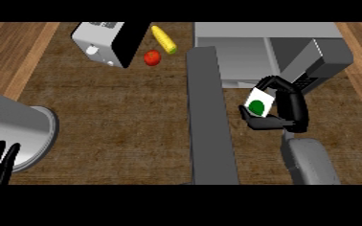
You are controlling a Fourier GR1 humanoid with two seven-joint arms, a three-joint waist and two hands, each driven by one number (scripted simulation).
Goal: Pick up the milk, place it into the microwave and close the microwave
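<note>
1. Right hand [293, 109] holds the milk [257, 101]. Its fingers [271, 123] and thumb are curled round the white carton, which is tilted with the green dot showing. It looks lifted off the counter [120, 115], though contact is hard to tell.
2. The microwave [247, 38] stands open just beyond the fingers. The cavity mouth is near, ahead and slightly left of the carton.
3. The open door [210, 119] is a long grey slab just left of the fingers, not touching them.
4. Step in hand: carry the milk into the cavity.
   - Move ahead-left and keep the carton off the door edge and the cavity frame.
   - Bring it upright before opening the fingers.
   - Set it deep enough for the door to swing shut.
5. Risk, as a judgement: if released while tilted, the carton may tip over.
6. Left hand [7, 159] rests at the lower-left edge, fingers straight, well apart from the right hand's fingers. It sits on the door's side, so it is probably best for closing.
7. Toaster [102, 40], tomato [152, 57] and yellow vegetable [164, 39] lie far ahead-left of the fingers, out of the way.
</note>
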